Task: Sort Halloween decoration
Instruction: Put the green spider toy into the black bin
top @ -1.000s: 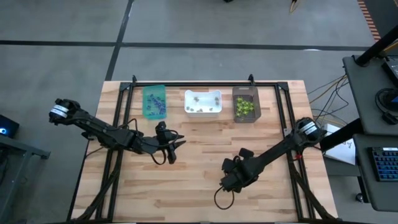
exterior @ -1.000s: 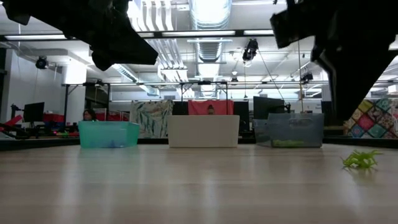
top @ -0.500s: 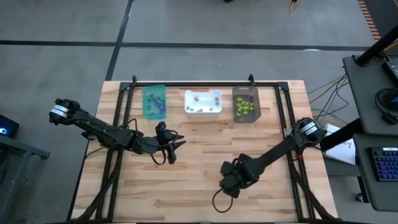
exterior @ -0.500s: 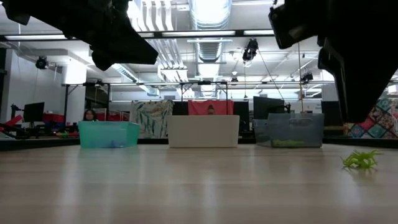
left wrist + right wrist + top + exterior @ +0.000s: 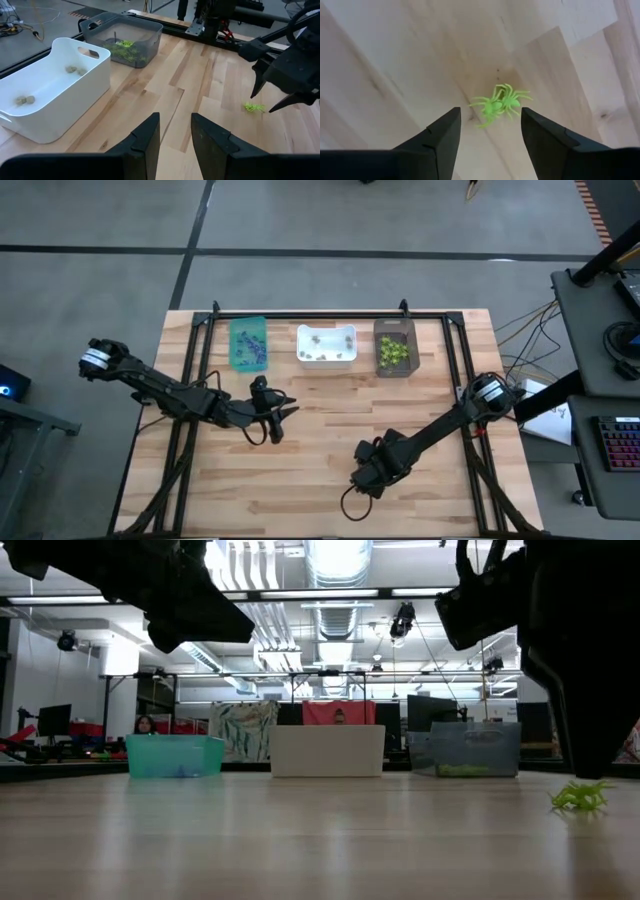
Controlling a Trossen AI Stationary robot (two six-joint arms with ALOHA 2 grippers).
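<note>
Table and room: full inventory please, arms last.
Table: one, light wood, under both arms.
Teal bin: one, back row, left; dark blue trinkets inside.
White bin: one, back row, middle; a few pale greyish trinkets inside.
Dark bin: one, back row, right; lime-green trinkets inside.
Green spider: lime-green, looks like one or two tangled; alone on the bare wood, front right.
Person: one, far back in the room behind the teal bin.
Left gripper: dark, raised over the table's left middle, partly open, empty.
Right gripper: dark, open, just above the green spider.
</note>
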